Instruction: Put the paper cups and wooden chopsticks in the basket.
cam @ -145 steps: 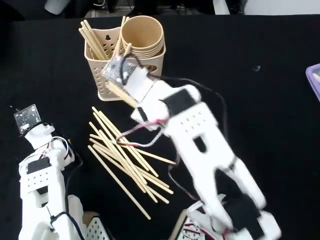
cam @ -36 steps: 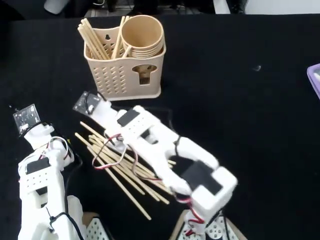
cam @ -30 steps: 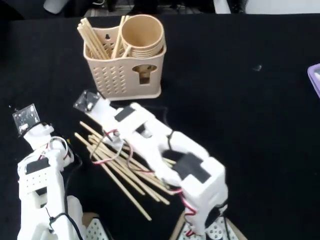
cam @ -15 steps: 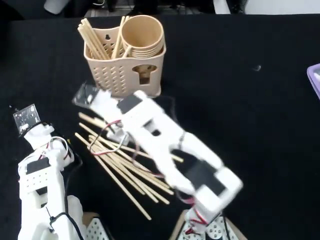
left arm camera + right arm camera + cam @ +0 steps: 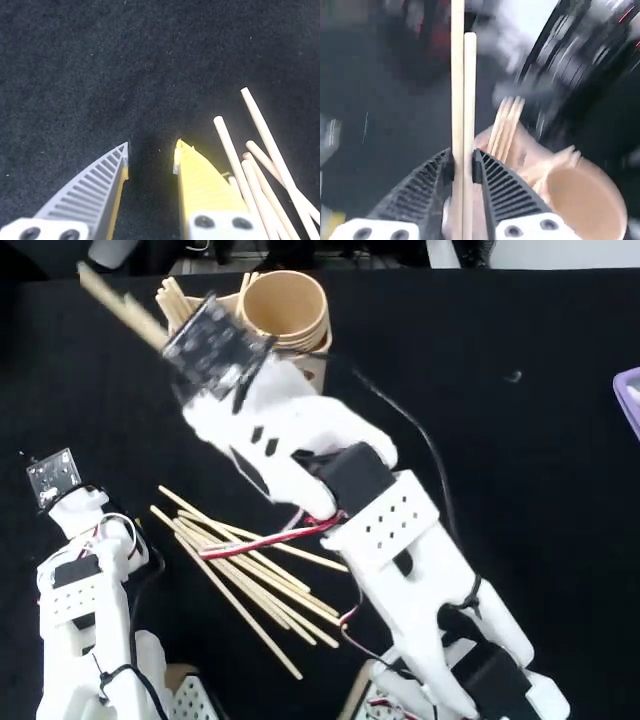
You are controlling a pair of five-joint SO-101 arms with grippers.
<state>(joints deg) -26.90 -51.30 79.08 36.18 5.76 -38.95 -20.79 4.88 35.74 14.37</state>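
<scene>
My right gripper [image 5: 463, 162] is shut on two wooden chopsticks [image 5: 461, 100] and holds them up over the beige basket [image 5: 310, 365]; their far ends [image 5: 120, 305] stick out past the basket's left side. The basket at the back holds stacked paper cups [image 5: 285, 305] and several chopsticks [image 5: 178, 305]. A loose pile of chopsticks [image 5: 250, 575] lies on the black table between the arms. My left gripper [image 5: 150, 152] is open, low over the bare cloth, with the ends of some chopsticks [image 5: 252, 150] just beside its yellow finger.
A purple object [image 5: 630, 400] shows at the right edge of the table. The left arm's base [image 5: 85, 610] stands at the front left. Black cloth to the right of the basket is bare.
The right arm has lifted from the pile with two chopsticks and swung up and back to the basket. The left arm has kept still.
</scene>
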